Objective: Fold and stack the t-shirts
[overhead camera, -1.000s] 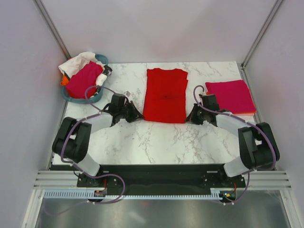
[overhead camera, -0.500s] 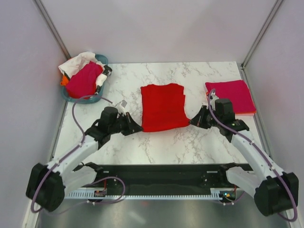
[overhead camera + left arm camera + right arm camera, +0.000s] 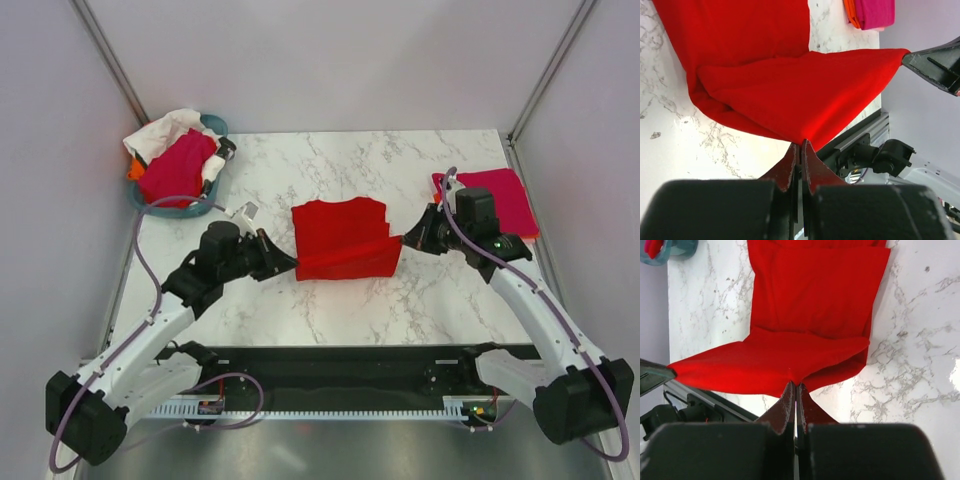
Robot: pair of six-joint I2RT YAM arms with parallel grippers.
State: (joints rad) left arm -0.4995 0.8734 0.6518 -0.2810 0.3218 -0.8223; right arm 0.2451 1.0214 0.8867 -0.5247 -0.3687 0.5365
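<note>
Red shirt [image 3: 340, 232] lies in the middle of the table [image 3: 420, 300], with its near edge lifted up. Left gripper [image 3: 288, 263] is pinched tight on the near left corner and right gripper [image 3: 405, 241] on the near right corner, and the cloth is pulled straight between them. To fold it well, I think both should carry that edge to the far side at the same speed, keep it tight and level, and lay it right on the far edge before letting go; then it can go on the pink shirt [image 3: 495, 195] at the far right.
</note>
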